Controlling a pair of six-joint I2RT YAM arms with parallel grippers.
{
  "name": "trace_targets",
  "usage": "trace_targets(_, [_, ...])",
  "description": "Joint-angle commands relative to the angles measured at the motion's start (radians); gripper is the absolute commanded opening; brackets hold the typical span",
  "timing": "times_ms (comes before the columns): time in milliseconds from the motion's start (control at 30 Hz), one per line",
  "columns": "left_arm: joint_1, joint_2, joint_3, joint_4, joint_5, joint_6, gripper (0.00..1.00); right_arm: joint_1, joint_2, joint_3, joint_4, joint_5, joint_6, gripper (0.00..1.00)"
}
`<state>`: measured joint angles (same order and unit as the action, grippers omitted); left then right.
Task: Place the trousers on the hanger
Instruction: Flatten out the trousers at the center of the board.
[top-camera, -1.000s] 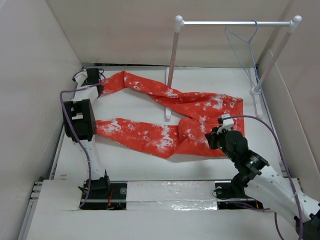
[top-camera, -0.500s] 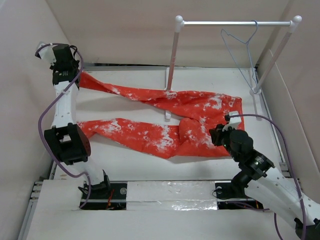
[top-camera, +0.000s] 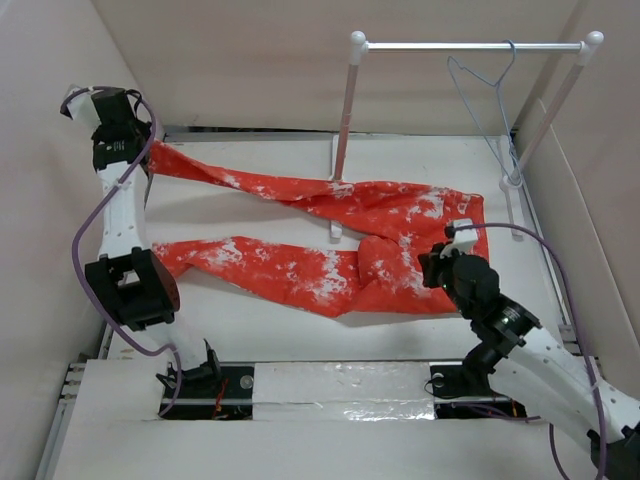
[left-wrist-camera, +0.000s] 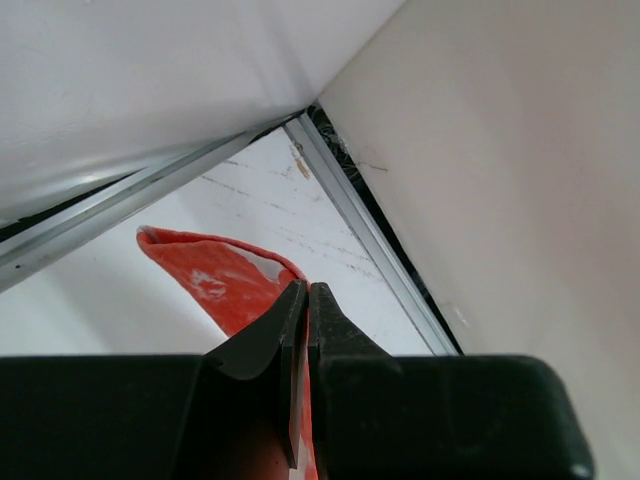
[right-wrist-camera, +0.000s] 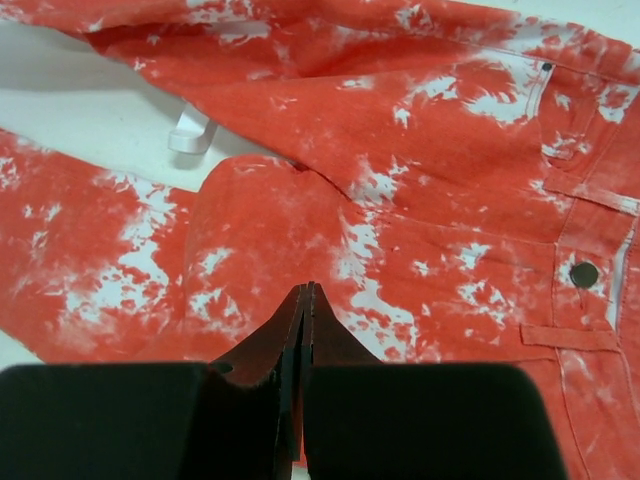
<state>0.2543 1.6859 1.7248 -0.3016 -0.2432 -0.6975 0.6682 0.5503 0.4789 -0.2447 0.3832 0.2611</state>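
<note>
White surface (top-camera: 300, 330) carries the trousers (top-camera: 400, 215), stretched lengthwise across the left foot of the rail stand (top-camera: 345, 120), waist to the right of that foot and both legs pointing left. Since a second ago the left pincer (left-wrist-camera: 305, 300) has risen toward the far-left corner, pinching the far leg's cuff and drawing that leg taut. The right pincer (right-wrist-camera: 303, 300) is pressed together, tips above the cloth near the waist, not touching it. The hanger (top-camera: 480, 85) hangs at the rail stand's right end.

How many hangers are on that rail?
1. The hanger hooks over the rail's metal crossbar near its right end, beside the right pole. No other shows in any view.
</note>
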Motion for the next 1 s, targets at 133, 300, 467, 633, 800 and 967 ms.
trace_targets(133, [0.019, -0.092, -0.044, 0.107, 0.033, -0.002, 0.00, -0.009, 0.409, 0.116, 0.273, -0.179, -0.049, 0.25])
trace_targets(300, [0.019, -0.149, -0.036, 0.110, 0.076, -0.019, 0.00, -0.008, 0.734, 0.217, 0.433, -0.138, -0.095, 0.57])
trace_targets(467, [0.019, -0.213, -0.015, 0.116, 0.098, -0.014, 0.00, -0.021, 0.962, 0.429, 0.360, -0.118, -0.175, 0.59])
trace_targets(633, [-0.009, -0.279, 0.001, 0.096, 0.045, 0.003, 0.00, -0.030, 1.100, 0.524, 0.392, -0.174, -0.249, 0.62])
trace_targets(800, [0.023, -0.345, -0.054, 0.072, 0.068, -0.010, 0.00, -0.039, 1.263, 0.717, 0.259, -0.270, -0.313, 0.60])
trace_targets(967, [0.023, -0.385, -0.106, 0.062, 0.035, 0.004, 0.00, -0.067, 1.287, 0.742, 0.248, -0.277, -0.322, 0.55])
